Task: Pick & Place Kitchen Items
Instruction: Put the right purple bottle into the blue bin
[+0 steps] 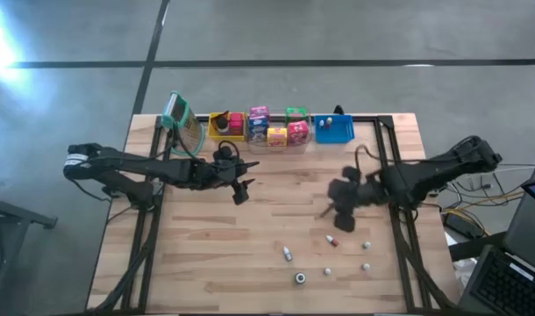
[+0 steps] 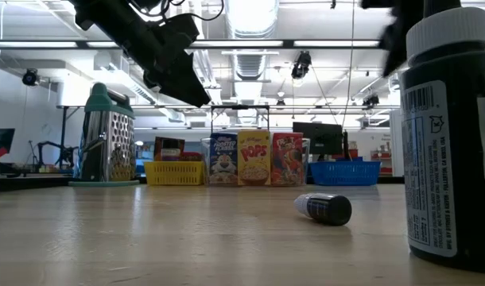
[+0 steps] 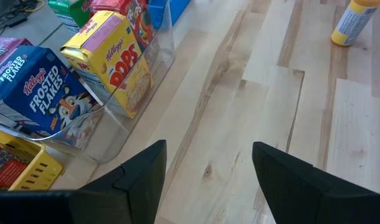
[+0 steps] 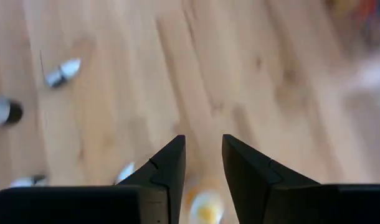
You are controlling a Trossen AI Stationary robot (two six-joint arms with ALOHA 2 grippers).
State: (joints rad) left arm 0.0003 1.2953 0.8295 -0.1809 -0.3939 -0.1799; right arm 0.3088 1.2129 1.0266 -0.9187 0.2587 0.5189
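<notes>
Left gripper (image 1: 242,190) hovering released near clear bin (image 3: 137,99) holding yellow cereal box (image 3: 118,62), right gripper (image 4: 202,163) jaws narrowly parted, empty, above small yellow-capped bottle (image 4: 205,208) on wooden table (image 1: 250,254).

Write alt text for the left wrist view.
The left gripper hangs open and empty over the bare wooden table. Beside it a clear bin holds Frosted Flakes and Pops boxes; a small yellow bottle stands farther off.
</notes>
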